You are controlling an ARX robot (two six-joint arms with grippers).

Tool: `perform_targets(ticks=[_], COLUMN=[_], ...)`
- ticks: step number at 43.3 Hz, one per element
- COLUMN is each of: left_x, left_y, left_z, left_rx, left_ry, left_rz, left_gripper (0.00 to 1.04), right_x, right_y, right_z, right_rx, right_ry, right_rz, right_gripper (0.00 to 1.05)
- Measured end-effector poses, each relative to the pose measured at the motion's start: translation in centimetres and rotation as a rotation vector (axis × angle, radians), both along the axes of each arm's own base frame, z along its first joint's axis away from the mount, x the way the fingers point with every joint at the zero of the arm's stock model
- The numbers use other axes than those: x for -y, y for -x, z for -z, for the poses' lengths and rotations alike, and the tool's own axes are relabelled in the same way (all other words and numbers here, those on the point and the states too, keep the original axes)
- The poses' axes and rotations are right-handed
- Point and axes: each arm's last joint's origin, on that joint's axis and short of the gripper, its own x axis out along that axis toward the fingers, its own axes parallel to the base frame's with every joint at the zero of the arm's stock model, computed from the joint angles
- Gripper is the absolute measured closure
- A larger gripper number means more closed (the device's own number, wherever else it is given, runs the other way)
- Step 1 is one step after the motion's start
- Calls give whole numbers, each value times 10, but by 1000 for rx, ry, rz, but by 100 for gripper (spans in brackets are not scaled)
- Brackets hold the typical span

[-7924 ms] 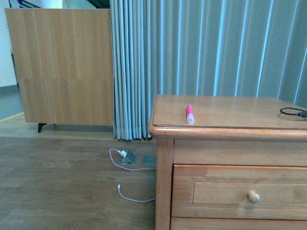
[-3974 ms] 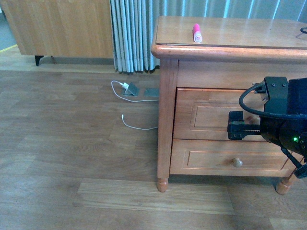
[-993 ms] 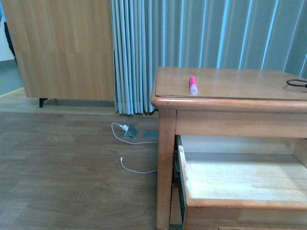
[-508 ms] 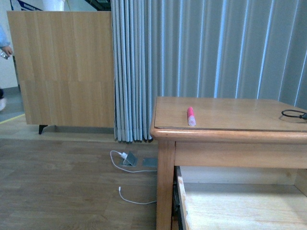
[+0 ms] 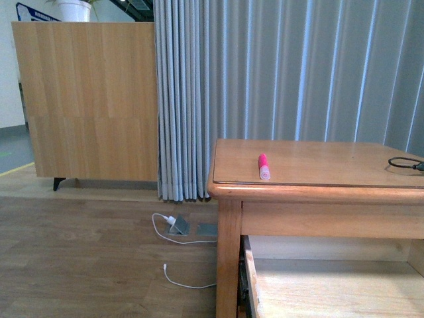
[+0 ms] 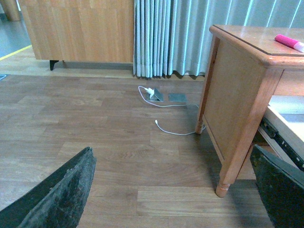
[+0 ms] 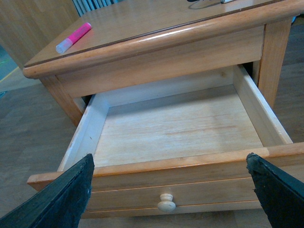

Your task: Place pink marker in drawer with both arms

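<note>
Front view: the drawer (image 5: 331, 291) now stands pulled out beneath the cabinet's worktop (image 5: 318, 159). About eight seconds ago it was closed, and four seconds ago the right arm was at its front; that arm has since gone from this view. Over the last second the view has lifted, so less of the drawer's floor shows. I judge the opening step done, with picking up and dropping in still to come. The pink marker (image 5: 264, 167) has not moved: it lies untouched on the worktop, towards its left near edge, above the drawer's left part. The right wrist view shows nothing inside the drawer. Both claws are spread wide and hold nothing. The right claw (image 7: 168, 192) hangs just in front of the drawer; the left claw (image 6: 171, 190) is out over the floor to the left, well apart from the marker. Counted: one marker, one open drawer, one knob (image 7: 166, 203), two claws, one black cable (image 5: 404, 162) at the worktop's far right, and one white cable (image 5: 179, 281) on the floor.
</note>
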Motion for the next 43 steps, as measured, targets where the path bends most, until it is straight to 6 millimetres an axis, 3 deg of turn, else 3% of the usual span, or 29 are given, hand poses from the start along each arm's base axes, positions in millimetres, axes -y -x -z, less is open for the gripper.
perform_targets(ticks=[4,8,13,36,43], left_x=[0,0,0,0,9], left_y=[0,0,0,0,-10], left_z=[0,0,0,0,10], left_rx=[0,0,0,0,-190], left_ry=[0,0,0,0,-48], left_rz=[0,0,0,0,19], left_gripper=[6,6,6,6,6], right_x=[0,-4,-7,-7,-7], right_y=[0,5,7,7,7], right_z=[0,2,2,2,2], right_rx=[17,160,179,178,178], right_ry=[18,185,222,235,238], right_rz=[18,110,96,97,97], right_gripper=[10,29,7,8,8])
